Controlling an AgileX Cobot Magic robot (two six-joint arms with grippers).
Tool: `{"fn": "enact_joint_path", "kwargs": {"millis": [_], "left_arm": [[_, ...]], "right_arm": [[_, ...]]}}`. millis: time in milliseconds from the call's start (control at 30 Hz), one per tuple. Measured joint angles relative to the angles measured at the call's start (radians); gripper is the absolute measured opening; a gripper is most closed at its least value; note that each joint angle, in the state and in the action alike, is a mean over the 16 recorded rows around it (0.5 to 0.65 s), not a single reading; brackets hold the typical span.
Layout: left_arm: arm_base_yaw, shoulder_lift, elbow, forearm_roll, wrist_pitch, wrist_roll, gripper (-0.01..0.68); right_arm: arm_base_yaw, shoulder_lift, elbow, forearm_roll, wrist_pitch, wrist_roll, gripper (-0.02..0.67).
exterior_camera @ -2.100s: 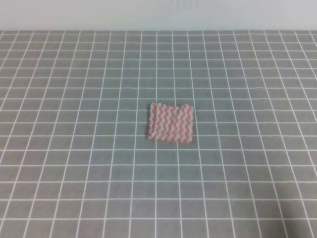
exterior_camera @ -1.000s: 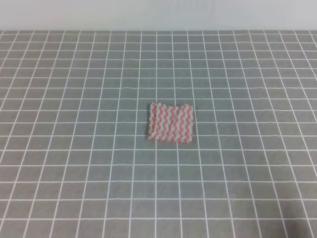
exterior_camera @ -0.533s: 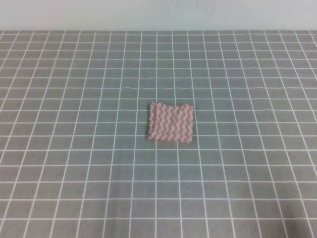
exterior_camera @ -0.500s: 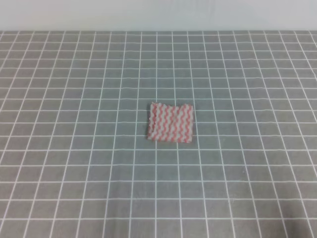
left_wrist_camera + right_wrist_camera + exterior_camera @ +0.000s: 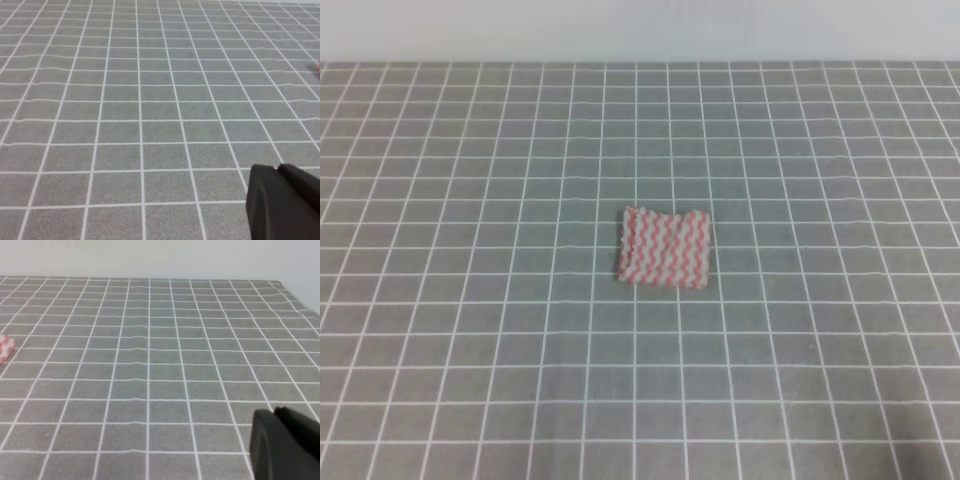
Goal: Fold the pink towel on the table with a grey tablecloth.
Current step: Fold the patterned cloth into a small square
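Observation:
The pink towel (image 5: 665, 247) lies flat near the middle of the table with a grey tablecloth (image 5: 470, 300), as a small rectangle with red and white zigzag stripes. Its edge also peeks in at the left border of the right wrist view (image 5: 5, 347) and as a pink speck at the right border of the left wrist view (image 5: 318, 67). Neither gripper appears in the high view. Only a black piece of the left gripper (image 5: 285, 205) and of the right gripper (image 5: 285, 445) shows in the lower right corner of each wrist view, far from the towel. Their jaws are hidden.
A pale wall (image 5: 640, 30) runs along the table's far edge. Grey gridded cloth spreads on every side of the towel. The tablecloth's right edge (image 5: 295, 295) shows in the right wrist view.

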Motion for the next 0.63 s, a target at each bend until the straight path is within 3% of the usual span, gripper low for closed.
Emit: {"fn": "enact_joint_path", "kwargs": {"millis": [633], "left_arm": [[0.002,-0.001,0.001,-0.001,0.002,0.006,-0.001]], "right_arm": [[0.0,0.0,0.0,0.0,0.002,0.0,-0.016]]}}
